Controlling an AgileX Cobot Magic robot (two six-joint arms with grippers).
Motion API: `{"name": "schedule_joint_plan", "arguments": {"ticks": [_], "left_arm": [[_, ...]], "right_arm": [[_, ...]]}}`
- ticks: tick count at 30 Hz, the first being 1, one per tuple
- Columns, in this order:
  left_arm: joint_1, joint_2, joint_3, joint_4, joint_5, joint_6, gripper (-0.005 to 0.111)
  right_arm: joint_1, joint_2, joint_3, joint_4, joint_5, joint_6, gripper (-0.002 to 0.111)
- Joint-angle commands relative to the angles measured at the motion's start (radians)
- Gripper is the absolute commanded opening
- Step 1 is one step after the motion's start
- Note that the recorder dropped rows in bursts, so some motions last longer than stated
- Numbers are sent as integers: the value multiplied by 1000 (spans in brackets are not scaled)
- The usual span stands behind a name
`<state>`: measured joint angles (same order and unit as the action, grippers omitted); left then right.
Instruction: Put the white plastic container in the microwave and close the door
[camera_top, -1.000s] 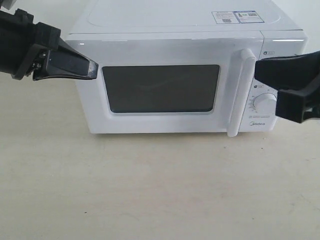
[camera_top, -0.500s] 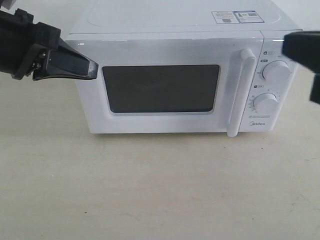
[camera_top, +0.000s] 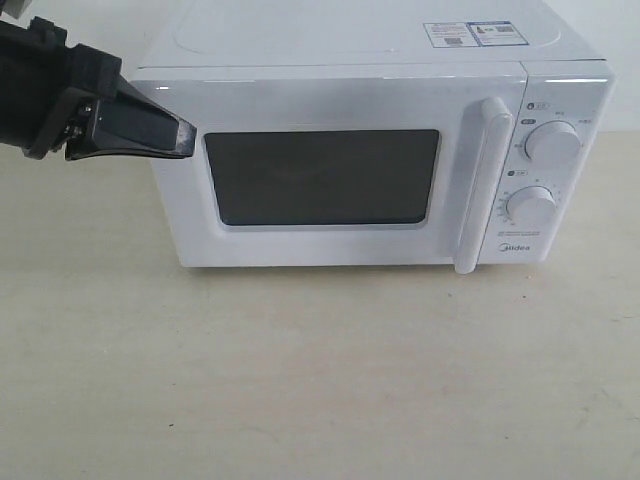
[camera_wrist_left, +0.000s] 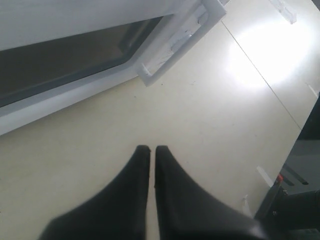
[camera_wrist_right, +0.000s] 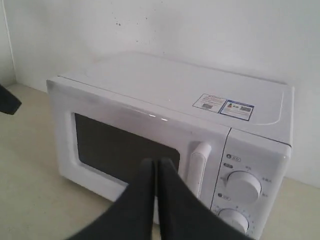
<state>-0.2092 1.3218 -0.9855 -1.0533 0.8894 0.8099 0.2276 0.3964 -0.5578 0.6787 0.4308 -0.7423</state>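
Observation:
The white microwave (camera_top: 370, 60) stands on the table with its door (camera_top: 330, 105) shut, dark window facing me. Its vertical bar handle (camera_top: 478, 185) is beside two round knobs (camera_top: 552, 142). The white plastic container is out of view. My left gripper (camera_top: 186, 138) hovers at the microwave's upper left front corner, shut and empty; its wrist view shows the fingers together (camera_wrist_left: 149, 148) above bare table, near the door (camera_wrist_left: 60, 70). My right gripper (camera_wrist_right: 154, 161) is outside the exterior view. In its wrist view it is shut with nothing in it, back from the door (camera_wrist_right: 130, 112) and handle (camera_wrist_right: 199, 165).
The pale table (camera_top: 320, 380) stretches in front of the microwave. A white wall (camera_wrist_right: 200, 30) stands close behind it. Stickers (camera_top: 475, 33) lie on the microwave's top. Dark equipment (camera_wrist_left: 295, 200) sits off the table edge in the left wrist view.
The right arm has pulled away from the handle and knobs, rightwards out of the exterior view. The left gripper and the microwave have not moved.

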Motion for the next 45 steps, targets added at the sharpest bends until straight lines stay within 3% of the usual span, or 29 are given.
{"name": "schedule_joint_plan", "arguments": {"ticks": [1, 7, 18, 22, 29, 40, 45], "left_arm": [[-4, -3, -5, -5, -8, 6, 4], [-4, -3, -5, -5, -8, 6, 4], [-4, -3, -5, -5, -10, 6, 4], [-4, -3, -5, -5, -10, 6, 4], [-4, -3, -5, -5, -10, 6, 4], [-4, -3, -5, -5, -10, 6, 4], [-4, -3, -5, -5, -10, 6, 4]], "right_arm": [[-8, -97, 130, -8, -71, 123, 0], [-8, -298, 360, -4, -250, 214, 0], [-8, -314, 360, 26, -300, 229, 0], [-8, -314, 405, -114, -326, 285, 0], [-8, -314, 537, -619, -411, 662, 0], [-8, -314, 558, -654, -394, 725, 0], [-8, -314, 558, -657, -261, 730, 0]]}}
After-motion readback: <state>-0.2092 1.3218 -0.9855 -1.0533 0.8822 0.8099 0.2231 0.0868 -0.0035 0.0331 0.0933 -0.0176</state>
